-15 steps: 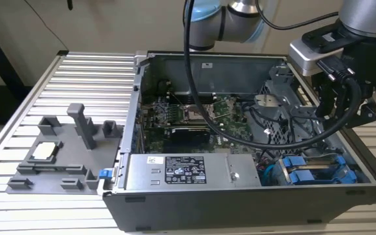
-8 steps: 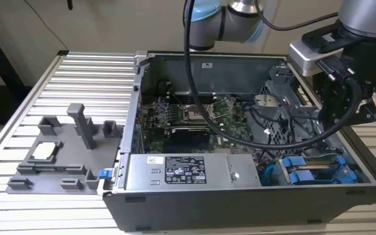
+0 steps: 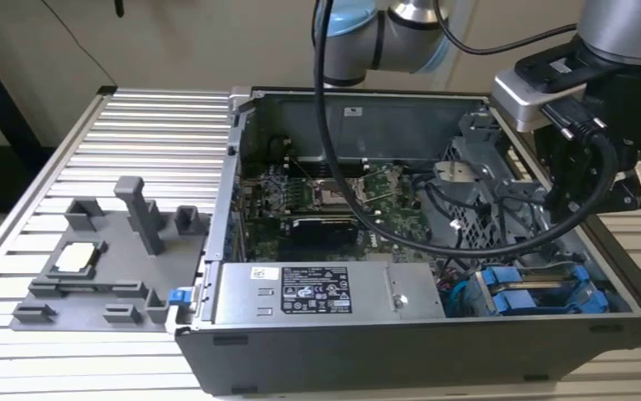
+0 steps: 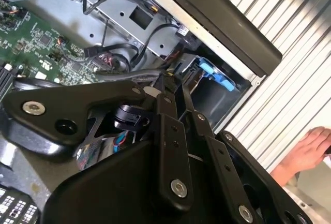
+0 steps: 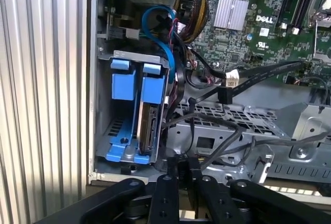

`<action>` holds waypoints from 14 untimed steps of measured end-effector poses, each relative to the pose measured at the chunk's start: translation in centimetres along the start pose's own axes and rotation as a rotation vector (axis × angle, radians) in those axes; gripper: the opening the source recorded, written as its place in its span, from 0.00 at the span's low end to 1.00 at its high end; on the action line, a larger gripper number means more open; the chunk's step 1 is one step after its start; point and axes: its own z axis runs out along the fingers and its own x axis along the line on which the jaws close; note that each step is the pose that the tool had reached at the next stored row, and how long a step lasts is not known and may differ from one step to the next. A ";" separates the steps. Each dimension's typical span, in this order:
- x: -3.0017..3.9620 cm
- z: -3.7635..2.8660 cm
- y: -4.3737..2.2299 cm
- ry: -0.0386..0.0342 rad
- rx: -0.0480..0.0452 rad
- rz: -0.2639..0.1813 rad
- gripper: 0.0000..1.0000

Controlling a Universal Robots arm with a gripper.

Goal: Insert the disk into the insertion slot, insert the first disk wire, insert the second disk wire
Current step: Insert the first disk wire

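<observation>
In the first wrist view, the insertion slot (image 5: 120, 111) is a grey cage with blue rails in the case corner. The disk (image 5: 146, 125) stands on edge inside it, in its blue carrier. A blue wire (image 5: 166, 38) loops above the cage. Beside it hang loose black wires ending in a white plug (image 5: 231, 78) and a black plug (image 5: 224, 95). My gripper (image 5: 180, 166) hovers above the cage's end, closed on what looks like one of the black wires. In the exterior view the cage (image 3: 537, 291) sits at the case's near right corner, below the arm's wrist (image 3: 587, 100).
The open computer case (image 3: 409, 351) lies on a slatted metal table (image 3: 130, 125). A perforated grey bracket (image 5: 232, 125) and the motherboard (image 5: 248, 22) lie beside the cage. A grey fixture (image 3: 97, 259) stands on the exterior view's left. A person's hand (image 4: 310, 151) rests beyond the table edge.
</observation>
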 end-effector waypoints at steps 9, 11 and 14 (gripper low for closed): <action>1.23 0.16 -0.10 0.0021 -0.0015 -0.001 0.19; 1.79 0.17 -0.07 0.0021 -0.0020 -0.001 0.19; 2.79 0.18 0.06 0.0020 -0.0021 0.000 0.19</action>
